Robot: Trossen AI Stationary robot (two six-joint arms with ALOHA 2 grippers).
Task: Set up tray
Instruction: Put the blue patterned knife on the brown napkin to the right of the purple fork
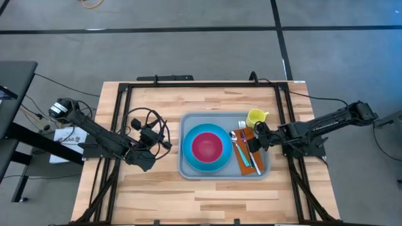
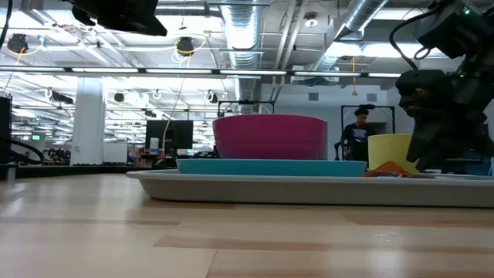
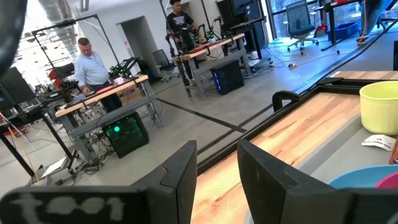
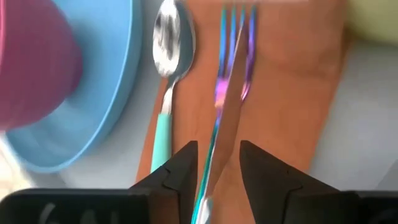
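The light grey-blue tray (image 1: 188, 164) lies in the middle of the wooden table. On it stand a round blue plate (image 1: 217, 164) with a magenta bowl (image 1: 207, 145), an orange napkin (image 1: 245, 168) and a yellow cup (image 1: 255, 117). On the napkin lie a teal-handled spoon (image 4: 169, 56) and an iridescent fork (image 4: 236, 22), with a shiny knife blade (image 4: 225, 118) across it. My right gripper (image 4: 217, 155) hangs over the napkin (image 1: 256, 143), open. Its fingers stand on either side of the blade, with a gap showing. My left gripper (image 1: 164, 143) waits left of the tray, open and empty.
Black frame rails (image 1: 119, 125) run along the table's left, right and far sides. A cable loop (image 1: 146, 119) lies by the left arm. Bare wood lies in front of the tray (image 1: 201, 201). People stand at desks in the room beyond (image 3: 93, 62).
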